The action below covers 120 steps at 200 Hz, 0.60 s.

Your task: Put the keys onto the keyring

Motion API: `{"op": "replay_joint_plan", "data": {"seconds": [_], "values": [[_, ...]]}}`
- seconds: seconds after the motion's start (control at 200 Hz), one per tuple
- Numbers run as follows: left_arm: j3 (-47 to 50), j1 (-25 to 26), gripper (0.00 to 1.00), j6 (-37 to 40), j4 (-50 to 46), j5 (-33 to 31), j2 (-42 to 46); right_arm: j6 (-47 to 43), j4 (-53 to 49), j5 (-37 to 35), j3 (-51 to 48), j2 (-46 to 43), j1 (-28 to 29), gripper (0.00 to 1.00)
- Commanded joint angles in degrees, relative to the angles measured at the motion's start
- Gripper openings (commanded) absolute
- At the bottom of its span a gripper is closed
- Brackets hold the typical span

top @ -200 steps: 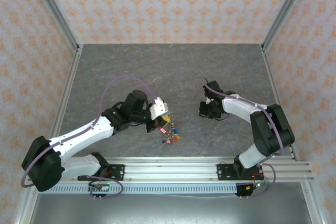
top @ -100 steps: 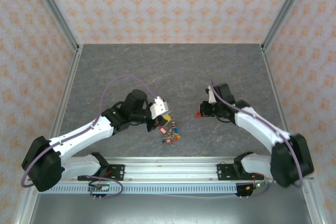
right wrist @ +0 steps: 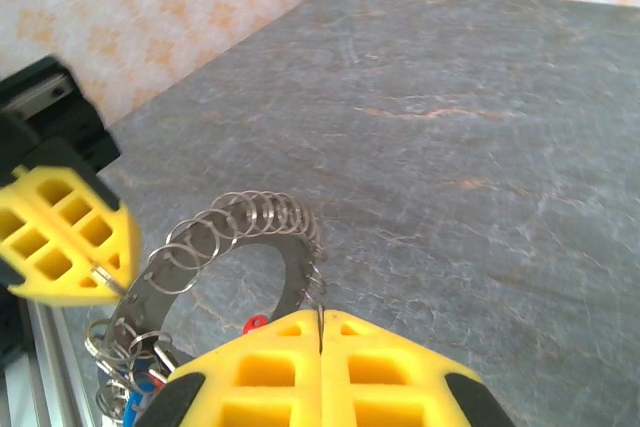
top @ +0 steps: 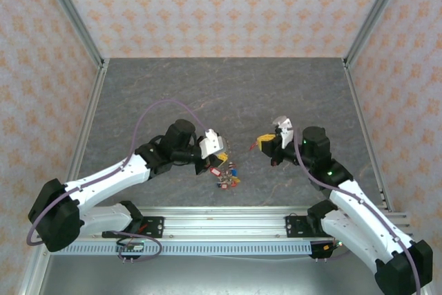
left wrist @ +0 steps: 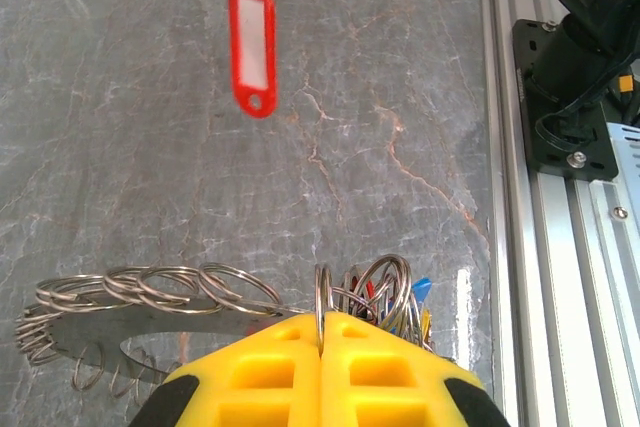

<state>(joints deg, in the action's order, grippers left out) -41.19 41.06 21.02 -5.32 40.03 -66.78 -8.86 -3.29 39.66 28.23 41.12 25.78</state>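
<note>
Nearest the arm bases, an aluminium rail (top: 221,220) runs along the front edge of the grey, stone-patterned tabletop (top: 228,94). Just beyond it, the left end effector (left wrist: 322,319) is closed. Its 2 yellow fingers pinch 1 wire loop of the keyring (left wrist: 150,322), a flat metal band strung with many split rings. Coloured tags (top: 226,175) in red, blue and yellow bunch beneath it. Whether the band touches the tabletop cannot be told. To its right, near but apart, the right end effector (right wrist: 321,317) is also clamped tight. It grips the red tag (left wrist: 252,42) by its small wire ring, and the tag dangles above the stone surface. No key blade can be made out on it. Farthest back stand the orange-patterned walls (top: 221,5).
</note>
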Motion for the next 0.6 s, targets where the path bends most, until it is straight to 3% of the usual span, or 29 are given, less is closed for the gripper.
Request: {"op": "replay_joint_plan", "data": {"seconds": [0.0,0.155,0.596], "values": [[-2.4,1.1,0.0,1.9,3.3,0.8,0.3,-10.1,3.2,2.9,-0.8,-0.5,2.4,0.0],[-2.4,2.2,0.0,2.0,3.9,-0.5,0.1,-15.4,3.0,2.6,0.2,0.3,4.8,0.0],[-1.6,2.5,0.0,0.5,6.5,-1.7,-0.1,-13.8,4.5,8.2,2.9,6.2,9.4,0.0]]}}
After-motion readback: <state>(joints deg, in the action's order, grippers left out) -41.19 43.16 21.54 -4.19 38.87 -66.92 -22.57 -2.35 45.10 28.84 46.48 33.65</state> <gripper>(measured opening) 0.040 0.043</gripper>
